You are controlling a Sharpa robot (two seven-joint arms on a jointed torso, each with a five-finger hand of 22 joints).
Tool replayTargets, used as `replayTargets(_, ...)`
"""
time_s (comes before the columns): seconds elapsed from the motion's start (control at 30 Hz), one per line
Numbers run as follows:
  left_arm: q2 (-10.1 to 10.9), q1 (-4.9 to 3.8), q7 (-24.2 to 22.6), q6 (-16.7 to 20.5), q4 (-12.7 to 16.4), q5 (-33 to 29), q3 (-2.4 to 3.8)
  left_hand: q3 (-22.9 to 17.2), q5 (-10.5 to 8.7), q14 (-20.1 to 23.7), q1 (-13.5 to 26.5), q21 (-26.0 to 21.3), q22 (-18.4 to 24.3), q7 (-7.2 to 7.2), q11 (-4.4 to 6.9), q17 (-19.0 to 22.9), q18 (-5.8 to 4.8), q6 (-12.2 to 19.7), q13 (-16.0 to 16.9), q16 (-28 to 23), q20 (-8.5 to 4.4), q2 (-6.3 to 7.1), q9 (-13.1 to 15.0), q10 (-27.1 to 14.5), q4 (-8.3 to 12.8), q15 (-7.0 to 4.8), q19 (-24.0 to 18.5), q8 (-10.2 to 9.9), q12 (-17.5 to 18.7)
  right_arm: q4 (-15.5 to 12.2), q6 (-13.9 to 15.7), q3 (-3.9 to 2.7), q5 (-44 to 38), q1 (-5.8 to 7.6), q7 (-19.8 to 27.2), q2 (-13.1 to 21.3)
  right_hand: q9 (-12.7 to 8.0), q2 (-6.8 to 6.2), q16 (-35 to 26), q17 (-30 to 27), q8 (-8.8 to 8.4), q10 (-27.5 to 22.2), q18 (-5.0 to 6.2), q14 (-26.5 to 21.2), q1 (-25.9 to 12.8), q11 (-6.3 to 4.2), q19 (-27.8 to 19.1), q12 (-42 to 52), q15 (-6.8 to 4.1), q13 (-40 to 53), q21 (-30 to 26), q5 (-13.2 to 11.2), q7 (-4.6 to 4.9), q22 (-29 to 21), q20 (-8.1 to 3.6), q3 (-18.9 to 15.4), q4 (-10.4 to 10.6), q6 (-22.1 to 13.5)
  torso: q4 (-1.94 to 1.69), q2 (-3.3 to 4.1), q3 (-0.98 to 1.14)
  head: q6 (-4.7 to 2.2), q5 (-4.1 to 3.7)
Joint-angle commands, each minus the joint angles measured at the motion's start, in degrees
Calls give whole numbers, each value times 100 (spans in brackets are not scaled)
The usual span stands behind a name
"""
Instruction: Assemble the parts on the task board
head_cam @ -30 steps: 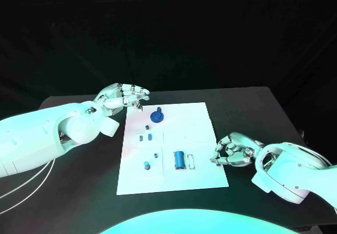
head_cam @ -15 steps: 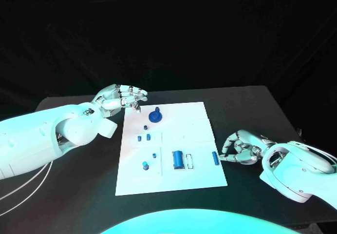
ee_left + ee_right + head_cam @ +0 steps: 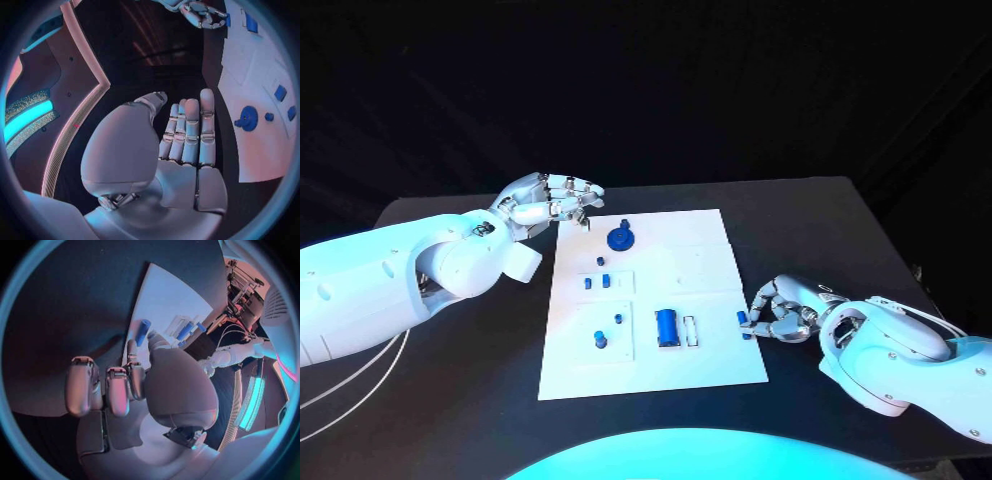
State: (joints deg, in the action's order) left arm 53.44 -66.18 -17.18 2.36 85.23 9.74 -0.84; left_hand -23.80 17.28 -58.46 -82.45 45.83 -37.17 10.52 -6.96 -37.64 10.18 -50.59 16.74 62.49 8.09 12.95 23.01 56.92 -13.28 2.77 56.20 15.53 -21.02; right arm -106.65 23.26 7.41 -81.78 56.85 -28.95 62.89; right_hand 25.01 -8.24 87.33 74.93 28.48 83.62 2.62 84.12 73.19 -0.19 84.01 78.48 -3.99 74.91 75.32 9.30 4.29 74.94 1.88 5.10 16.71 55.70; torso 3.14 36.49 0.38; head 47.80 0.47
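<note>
Fingers of left hand curled, holding nothing; right hand grip unclear; black table

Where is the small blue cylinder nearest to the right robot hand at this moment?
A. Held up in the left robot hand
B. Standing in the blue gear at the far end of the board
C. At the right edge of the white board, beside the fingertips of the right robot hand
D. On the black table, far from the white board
C: the small blue cylinder lies at the right edge of the task board, just beside the right robot hand.
</note>
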Motion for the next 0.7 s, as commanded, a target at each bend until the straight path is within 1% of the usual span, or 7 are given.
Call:
replayTargets(0.03,0,1,-50,-109,14,-28,1,-7,21,17,-9,-33,6,-1,12,-6,36,51,8,4,22,-69,-8,-45,-38,15,32,19,-38,38,-76,-1,-175,-19,-158,-61,-5,-15,-19,973,-19,13,-19,474,-87,15,304,-14,25,680,29,-30,-5,1183,51,-10,19,59,5,0,4,-2,9)
replayTargets(0.27,1,1,-50,-114,17,-28,1,-7,21,17,-9,-33,6,-1,12,-6,36,51,8,4,22,-69,-8,-45,-38,15,32,19,-38,177,-172,0,-254,-57,-206,-241,0,18,-21,970,-6,19,-19,474,-76,1,305,-8,17,686,34,-24,-25,1184,47,21,4,90,6,0,3,-9,3)
replayTargets(0.37,5,1,-48,-115,19,-28,1,-7,21,17,-9,-33,6,-1,12,-6,36,51,8,4,22,-69,-8,-45,-38,15,32,19,-38,256,-286,1,-307,-113,-230,-327,6,40,-19,974,7,22,-18,475,58,-23,305,-6,-4,689,32,-24,-50,1184,33,104,-16,112,5,-3,0,-9,0)
replayTargets(0.43,7,1,-46,-114,20,-28,1,-7,21,17,-9,-33,6,-1,12,-6,36,51,8,4,22,-69,-8,-45,-38,15,32,19,-38,295,-381,1,-345,-132,-243,-361,11,55,-17,980,17,26,-18,476,319,-49,306,-3,-27,694,33,-22,-78,1184,13,247,-70,125,4,-3,-1,-5,0)
replayTargets(0.57,15,1,-40,-113,27,-28,1,5,20,22,-16,-47,15,-3,12,-7,35,53,10,2,23,-68,-10,-48,-56,15,37,28,-45,370,-753,3,-510,-164,-283,-410,-1,-8,-28,964,3,6,-16,472,817,-73,300,-33,-52,682,11,-40,-98,1180,-14,574,-212,135,1,0,-1,-2,9)
replayTargets(0.67,22,1,-34,-111,31,-28,1,5,20,22,-16,-47,15,-3,12,-7,35,53,10,2,23,-68,-10,-48,-56,15,37,28,-45,405,-1048,4,-687,-175,-308,-429,-15,-72,-32,959,-13,-7,-14,470,915,-65,295,-52,-45,673,-7,-53,-88,1176,-14,695,-223,145,1,-2,-3,5,14)
replayTargets(0.7,23,1,-33,-111,32,-28,1,5,20,22,-16,-47,15,-3,12,-7,35,53,10,2,23,-68,-10,-48,-56,15,37,28,-45,410,-1098,4,-719,-176,-312,-434,-20,-103,-34,957,-18,-12,-12,470,947,-63,291,-61,-43,667,-24,-54,-85,1172,-14,733,-233,150,3,-4,-3,5,14)
